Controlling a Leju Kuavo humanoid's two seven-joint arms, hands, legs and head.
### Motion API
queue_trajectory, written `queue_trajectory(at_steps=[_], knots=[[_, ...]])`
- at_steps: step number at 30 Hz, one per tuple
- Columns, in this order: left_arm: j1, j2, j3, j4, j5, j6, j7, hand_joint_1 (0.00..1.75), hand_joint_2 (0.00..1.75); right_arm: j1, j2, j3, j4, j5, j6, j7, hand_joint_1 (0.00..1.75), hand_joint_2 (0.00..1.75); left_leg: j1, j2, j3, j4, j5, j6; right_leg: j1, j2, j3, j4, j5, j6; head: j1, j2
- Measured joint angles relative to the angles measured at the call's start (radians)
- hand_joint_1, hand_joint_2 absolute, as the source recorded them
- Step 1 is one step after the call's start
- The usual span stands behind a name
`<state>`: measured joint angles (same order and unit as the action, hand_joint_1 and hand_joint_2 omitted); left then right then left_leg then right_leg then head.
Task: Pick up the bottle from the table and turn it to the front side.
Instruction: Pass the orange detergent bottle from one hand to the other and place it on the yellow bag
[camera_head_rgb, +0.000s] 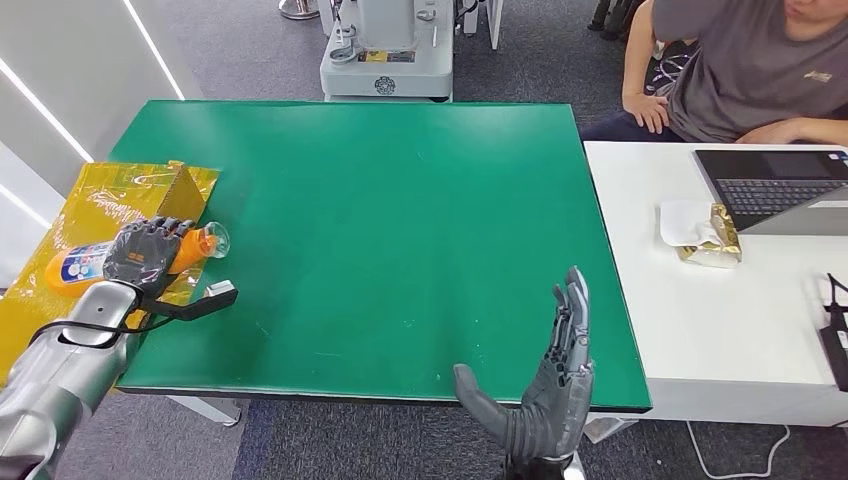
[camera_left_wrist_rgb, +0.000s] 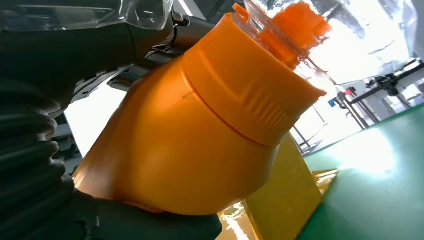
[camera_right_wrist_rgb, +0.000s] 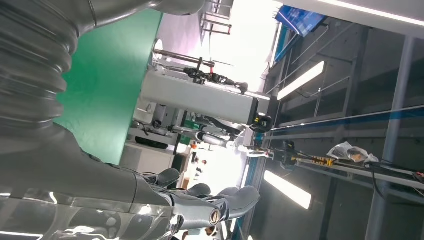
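Left hand (camera_head_rgb: 148, 252), at the left edge of the head view, is wrapped around the middle of the orange bottle (camera_head_rgb: 92, 262). The bottle lies roughly level, its clear cap (camera_head_rgb: 213, 240) pointing toward the centre of the frame and its white and blue label (camera_head_rgb: 85, 263) toward the left edge. It sits over the yellow-wrapped box at the left border of the green bench (camera_head_rgb: 400, 230); whether it rests on the box or is lifted off it cannot be told. In the left wrist view the bottle (camera_left_wrist_rgb: 200, 125) takes up the middle of the frame, dark fingers (camera_left_wrist_rgb: 150, 227) closed beneath it.

Right hand (camera_head_rgb: 545, 395), low centre-right in the head view, holds nothing; fingers are extended and close together, thumb spread to the side, at the bench's near edge. The right wrist view shows the same fingers (camera_right_wrist_rgb: 210, 205) stretched out and free.

A white bench (camera_head_rgb: 720, 330) adjoins on the right, carrying a laptop (camera_head_rgb: 775, 185) and a gold-wrapped packet (camera_head_rgb: 712, 240). A person (camera_head_rgb: 740, 70) sits at upper right. A grey machine base (camera_head_rgb: 387, 65) stands beyond the green bench, top centre.
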<state>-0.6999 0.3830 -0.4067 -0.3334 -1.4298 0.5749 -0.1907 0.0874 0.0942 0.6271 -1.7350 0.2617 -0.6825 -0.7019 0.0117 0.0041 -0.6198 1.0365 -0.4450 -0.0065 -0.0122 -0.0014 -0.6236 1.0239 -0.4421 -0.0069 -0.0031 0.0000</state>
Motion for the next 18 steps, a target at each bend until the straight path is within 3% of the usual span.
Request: queue_trajectory(at_steps=[4, 8, 18], knots=[[0.004, -0.002, -0.004, 0.0, -0.013, -0.002, 0.009, 1.75, 1.75, 0.0, 0.0, 0.002, 0.001, 0.0, 0.0, 0.0, 0.0, 1.75, 0.0, 0.0, 0.0, 0.0, 0.0, 0.0, 0.0, 0.0, 0.0, 0.0, 0.0, 0.0, 0.0, 0.0], [0.013, -0.04, -0.042, 0.008, -0.082, -0.018, 0.09, 1.75, 1.75, -0.011, -0.003, 0.015, 0.014, -0.004, 0.0, 0.0, 0.0, 1.75, 0.0, 0.0, 0.0, 0.0, 0.0, 0.0, 0.0, 0.0, 0.0, 0.0, 0.0, 0.0, 0.0, 0.0], [0.005, -0.087, -0.093, 0.015, -0.084, -0.103, 0.095, 1.75, 1.75, -0.033, -0.006, 0.036, 0.036, -0.037, 0.0, 0.0, 0.0, 1.75, 0.0, 0.0, 0.0, 0.0, 0.0, 0.0, 0.0, 0.0, 0.0, 0.0, 0.0, 0.0, 0.0, 0.0]])
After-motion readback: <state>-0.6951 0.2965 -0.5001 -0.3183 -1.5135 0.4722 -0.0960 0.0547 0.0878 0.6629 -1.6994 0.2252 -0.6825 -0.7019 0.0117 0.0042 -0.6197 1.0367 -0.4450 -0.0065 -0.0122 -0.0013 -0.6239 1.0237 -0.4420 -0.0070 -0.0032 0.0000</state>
